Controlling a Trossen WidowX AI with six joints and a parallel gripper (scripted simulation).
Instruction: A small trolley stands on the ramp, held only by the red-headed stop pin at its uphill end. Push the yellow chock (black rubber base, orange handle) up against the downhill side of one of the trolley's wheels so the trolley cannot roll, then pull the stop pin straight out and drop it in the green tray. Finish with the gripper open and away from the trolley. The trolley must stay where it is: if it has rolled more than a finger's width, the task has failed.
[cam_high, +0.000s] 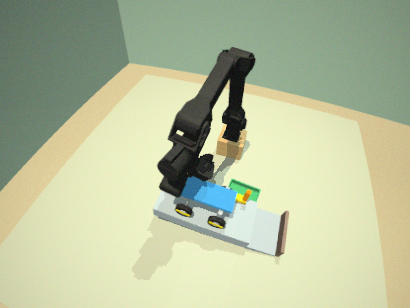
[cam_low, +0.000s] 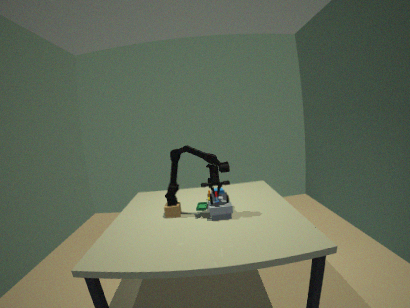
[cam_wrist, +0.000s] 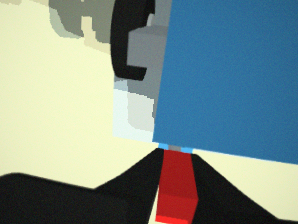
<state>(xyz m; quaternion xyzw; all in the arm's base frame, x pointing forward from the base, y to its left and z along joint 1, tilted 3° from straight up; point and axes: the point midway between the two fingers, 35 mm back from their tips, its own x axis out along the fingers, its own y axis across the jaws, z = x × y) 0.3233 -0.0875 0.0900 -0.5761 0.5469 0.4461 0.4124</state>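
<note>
The claw (cam_high: 176, 188) (cam_low: 216, 197) (cam_wrist: 175, 158) is closed on the red-headed stop pin (cam_low: 216, 194) (cam_wrist: 177, 180), its black fingers flanking the red head at the trolley's uphill end. The blue-topped trolley (cam_high: 210, 194) (cam_low: 215, 190) (cam_wrist: 230, 75) stands on the pale grey ramp (cam_high: 200, 222) (cam_low: 220, 209) (cam_wrist: 132, 117). In the top view, the yellow chock (cam_high: 241, 198) with its orange handle is at the trolley's right end, on the far side; whether it touches a wheel cannot be told. The green tray (cam_high: 255, 191) (cam_low: 201, 205) lies just beyond it, and a brown end board (cam_high: 283, 233) stands across the ramp's right end.

Farther off, the black arm (cam_high: 215, 85) (cam_low: 174, 175) rises from a light wooden base (cam_high: 222, 145) (cam_low: 172, 211). All this rests on a pale, cream-coloured counter (cam_high: 100, 200) (cam_low: 200, 240) (cam_wrist: 50, 100), with soft shadows beside the ramp. Dark legs (cam_low: 316, 280) carry it above a tan floor (cam_low: 65, 250). Muted green walls (cam_high: 250, 30) (cam_low: 185, 100) enclose the room under a dull grey ceiling (cam_low: 175, 20).
</note>
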